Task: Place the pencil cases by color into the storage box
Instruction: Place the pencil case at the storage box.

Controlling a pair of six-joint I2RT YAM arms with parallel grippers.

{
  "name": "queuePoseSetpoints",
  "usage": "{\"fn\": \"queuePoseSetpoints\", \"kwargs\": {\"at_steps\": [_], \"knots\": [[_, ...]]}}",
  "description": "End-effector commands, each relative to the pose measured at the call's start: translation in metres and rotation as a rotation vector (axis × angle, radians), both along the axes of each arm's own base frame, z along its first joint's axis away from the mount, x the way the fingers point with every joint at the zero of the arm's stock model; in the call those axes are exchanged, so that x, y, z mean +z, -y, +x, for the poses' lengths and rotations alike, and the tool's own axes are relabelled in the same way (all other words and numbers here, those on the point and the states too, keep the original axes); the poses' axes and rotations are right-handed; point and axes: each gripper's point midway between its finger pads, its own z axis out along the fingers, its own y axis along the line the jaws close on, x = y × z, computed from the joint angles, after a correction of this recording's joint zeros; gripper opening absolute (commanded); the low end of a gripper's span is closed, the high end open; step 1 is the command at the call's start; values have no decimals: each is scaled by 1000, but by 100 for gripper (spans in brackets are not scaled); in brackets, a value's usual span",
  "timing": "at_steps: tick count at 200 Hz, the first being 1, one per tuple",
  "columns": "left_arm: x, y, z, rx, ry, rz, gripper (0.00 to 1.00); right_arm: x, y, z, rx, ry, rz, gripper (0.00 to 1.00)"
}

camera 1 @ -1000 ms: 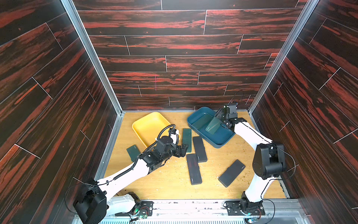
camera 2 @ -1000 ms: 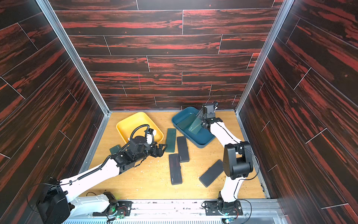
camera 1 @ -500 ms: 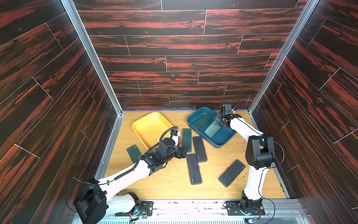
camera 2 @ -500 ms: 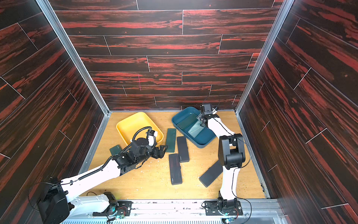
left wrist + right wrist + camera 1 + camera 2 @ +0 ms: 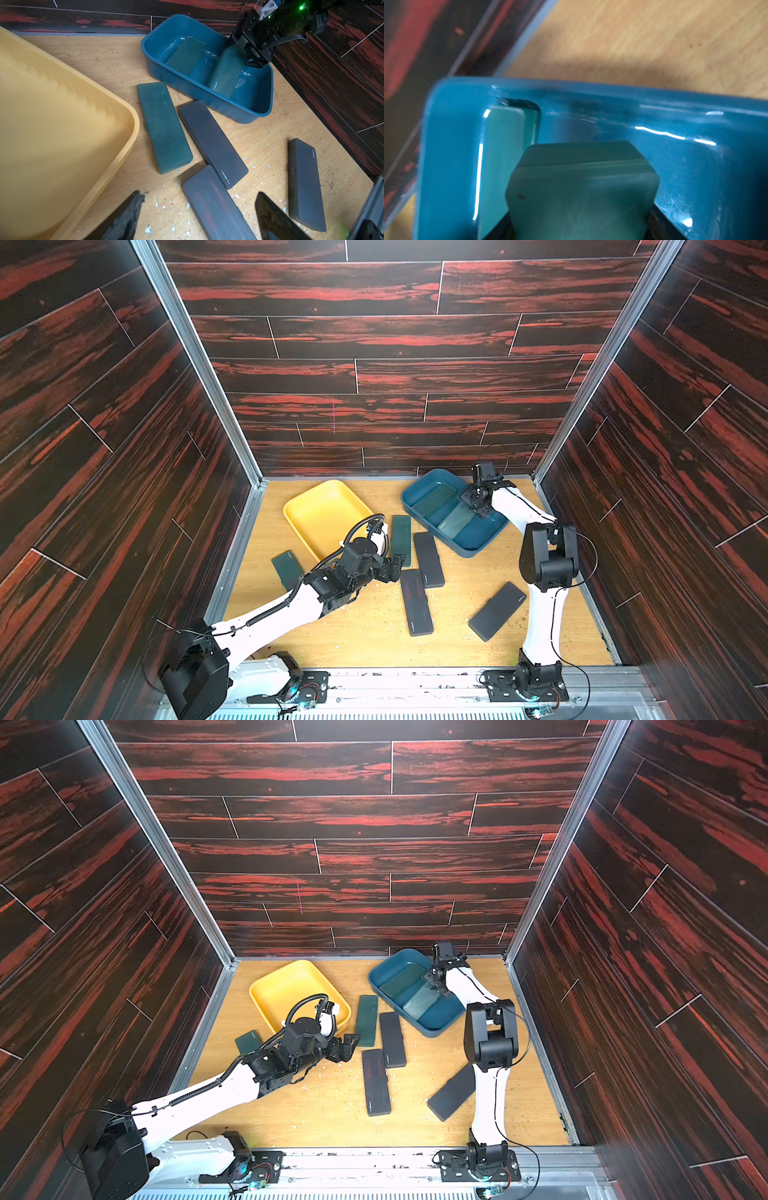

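Holding a green case [image 5: 225, 74] tilted into the blue tray [image 5: 207, 99], right gripper [image 5: 477, 502] clenched on its upper end
Leaning parallel to a second green case [image 5: 185, 55] lying flat there, long axis across the tray. Left gripper [image 5: 199, 196] released and empty, poised over the near end of a green case [image 5: 216, 212], lengthwise straight ahead, nearer this arm; yellow tray [image 5: 62, 124] just beside
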Motion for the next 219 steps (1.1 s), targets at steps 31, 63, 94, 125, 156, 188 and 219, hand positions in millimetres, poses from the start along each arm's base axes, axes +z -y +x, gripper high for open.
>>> {"fn": "queuePoseSetpoints", "kwargs": {"at_steps": [31,63,94,125,156,188,219], "knots": [[29,1,1,12,66,-84,86,-36,-6,2,-11,-91,31,64],[35,-4,2,39,87,-107,86,-49,-8,2,-25,-125,54,64],[39,-4,3,47,97,-130,86,-58,-9,4,-38,-160,56,65],[42,-5,3,51,109,-142,86,-66,-6,4,-52,-188,38,71],[45,-8,2,60,121,-146,86,-74,-6,3,-55,-207,30,78],[49,-10,1,64,126,-146,86,-80,-4,4,-50,-211,17,83],[53,-11,2,66,131,-146,86,-73,-5,10,-22,-191,6,89]]}}
